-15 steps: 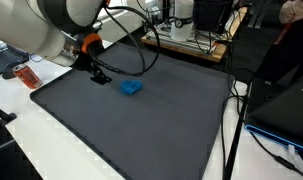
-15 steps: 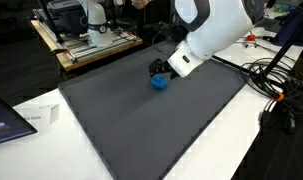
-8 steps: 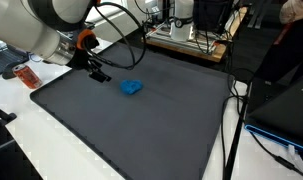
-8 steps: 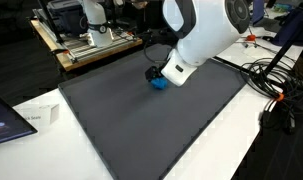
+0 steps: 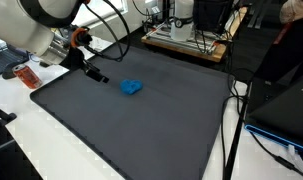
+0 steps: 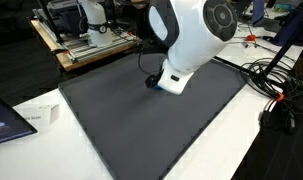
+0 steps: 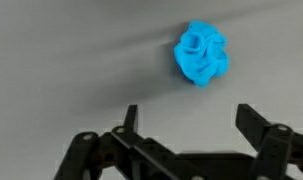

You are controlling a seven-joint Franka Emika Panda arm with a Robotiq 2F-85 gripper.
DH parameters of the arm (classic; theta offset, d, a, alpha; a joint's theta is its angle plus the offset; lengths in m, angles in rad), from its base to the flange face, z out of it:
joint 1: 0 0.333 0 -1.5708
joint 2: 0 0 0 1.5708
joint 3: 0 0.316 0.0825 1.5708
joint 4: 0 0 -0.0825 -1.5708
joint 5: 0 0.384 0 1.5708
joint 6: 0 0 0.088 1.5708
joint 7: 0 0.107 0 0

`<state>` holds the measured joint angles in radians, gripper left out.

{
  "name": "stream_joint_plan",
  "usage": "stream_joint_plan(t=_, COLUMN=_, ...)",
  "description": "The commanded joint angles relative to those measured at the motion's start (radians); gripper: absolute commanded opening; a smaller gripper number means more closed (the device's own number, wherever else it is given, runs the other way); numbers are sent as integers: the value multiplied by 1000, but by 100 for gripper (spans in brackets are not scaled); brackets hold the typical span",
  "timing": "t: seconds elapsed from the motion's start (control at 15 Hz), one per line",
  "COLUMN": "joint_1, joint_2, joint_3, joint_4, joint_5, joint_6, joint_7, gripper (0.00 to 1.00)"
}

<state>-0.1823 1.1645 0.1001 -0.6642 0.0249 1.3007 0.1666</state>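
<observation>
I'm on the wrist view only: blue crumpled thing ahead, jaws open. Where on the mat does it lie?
Observer: In an exterior view the blue crumpled thing lies well inside the dark mat, nearer the edge on the arm's side.
Operator: And the gripper, relative to it?
Observer: The gripper hangs apart from it, between it and that edge.
Operator: Anything past that edge?
Observer: A small red thing lies on the white table, just off the mat.
</observation>
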Motion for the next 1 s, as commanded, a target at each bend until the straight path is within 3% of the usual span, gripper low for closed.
stream_joint_plan(t=0.0, joint_1=-41, joint_2=13, joint_3=38, joint_4=-3, joint_5=46, joint_6=38, joint_7=-67, gripper=100)
stream_joint_plan(t=0.6, joint_1=-105, joint_2=-32, joint_3=76, joint_4=-122, joint_5=72, joint_6=131, joint_7=-191, gripper=100)
stream_joint_plan(t=0.93, joint_1=-136, joint_2=-107, joint_3=91, joint_4=-296, joint_5=87, joint_6=236, joint_7=-209, gripper=100)
